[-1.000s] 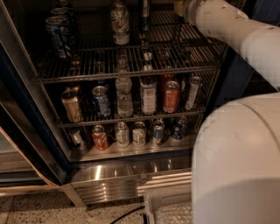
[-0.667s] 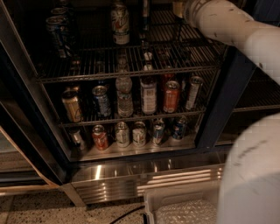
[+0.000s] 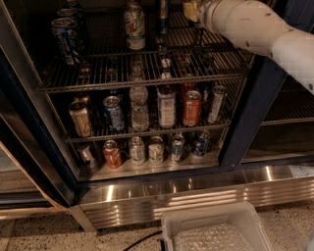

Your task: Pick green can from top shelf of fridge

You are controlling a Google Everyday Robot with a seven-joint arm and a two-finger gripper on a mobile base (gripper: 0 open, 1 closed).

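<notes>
While the arm is reaching in from the right, the gripper is hanging over the far right of the top shelf.
The green can is not in view; whether the gripper is apart or clamped cannot be told. A whitish can and a dark bottle are standing further left, and the fridge frame is crowding the right, so the open room is lying toward the near edge.

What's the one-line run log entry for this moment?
phase: reach | gripper: inside blue-framed fridge, over grey wire-grid top shelf, right of dark bottle | green can: not in view | contact: cannot tell
</notes>
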